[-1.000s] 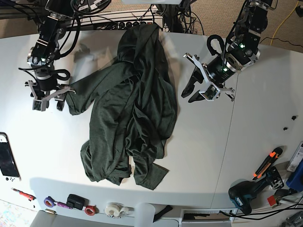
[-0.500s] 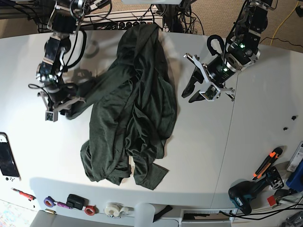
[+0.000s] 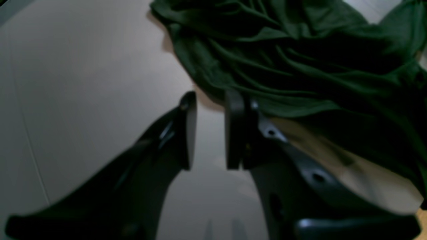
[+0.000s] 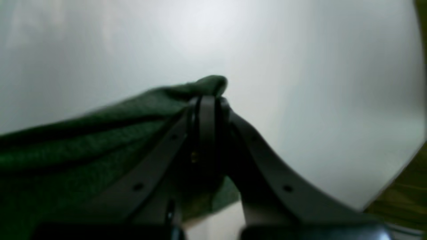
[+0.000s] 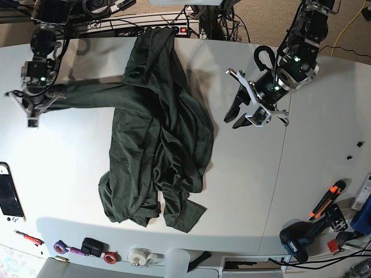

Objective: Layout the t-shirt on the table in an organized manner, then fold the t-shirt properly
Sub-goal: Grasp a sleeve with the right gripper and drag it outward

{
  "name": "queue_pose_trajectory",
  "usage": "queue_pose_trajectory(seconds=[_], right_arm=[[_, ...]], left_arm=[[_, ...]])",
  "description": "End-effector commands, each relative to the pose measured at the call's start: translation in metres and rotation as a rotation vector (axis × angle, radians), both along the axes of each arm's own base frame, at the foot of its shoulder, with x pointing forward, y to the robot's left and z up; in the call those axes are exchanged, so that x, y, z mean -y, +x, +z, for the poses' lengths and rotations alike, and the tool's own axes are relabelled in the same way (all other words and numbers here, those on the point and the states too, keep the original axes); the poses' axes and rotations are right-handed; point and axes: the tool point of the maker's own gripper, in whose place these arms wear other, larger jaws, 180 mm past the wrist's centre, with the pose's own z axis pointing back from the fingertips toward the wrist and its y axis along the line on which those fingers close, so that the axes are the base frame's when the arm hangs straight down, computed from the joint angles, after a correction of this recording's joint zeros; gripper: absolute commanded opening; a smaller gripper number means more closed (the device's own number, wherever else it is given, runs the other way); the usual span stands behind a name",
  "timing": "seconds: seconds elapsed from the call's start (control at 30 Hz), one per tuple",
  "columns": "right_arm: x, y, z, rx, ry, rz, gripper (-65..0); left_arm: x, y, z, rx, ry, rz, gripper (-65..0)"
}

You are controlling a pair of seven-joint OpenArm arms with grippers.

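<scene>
Since a second ago the right gripper [image 5: 36,105], jaws clamped on a sleeve of the t-shirt [image 5: 156,139], pulls it outward above the tabletop [image 5: 290,185]. Left gripper [image 3: 208,130] hovers half-open, empty. Soft, limp knit; grip hems.

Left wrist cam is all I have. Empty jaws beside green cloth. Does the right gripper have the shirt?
Observer: Yes. The right gripper is shut on a fold of the t-shirt.
Operator: Which part?
Observer: A sleeve, stretched out sideways in the base view.
Operator: Is the rest flat?
Observer: No. The body lies bunched in folds on the table.
Operator: Left gripper touching cloth?
Observer: No. In the base view the left gripper hangs clear of it, open.
</scene>
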Motion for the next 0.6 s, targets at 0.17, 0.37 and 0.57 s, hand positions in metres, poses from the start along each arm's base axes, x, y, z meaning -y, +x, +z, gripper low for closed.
queue_pose_trajectory(seconds=[0.17,0.37,0.57], right_arm=[[0.059,-0.006,0.069,0.106,-0.260,-0.109,-65.0],[0.110,-0.038,0.118,0.207,-0.336,-0.286,-65.0],[0.154,-0.091,0.157,0.327,-0.357,-0.478,-65.0]], left_arm=[[0.001,0.005,0.013,0.044,-0.027,-0.003,-49.0],[0.001,0.005,0.013,0.044,-0.027,-0.003,-49.0],[0.001,0.005,0.014,0.044,-0.027,-0.002,-49.0]])
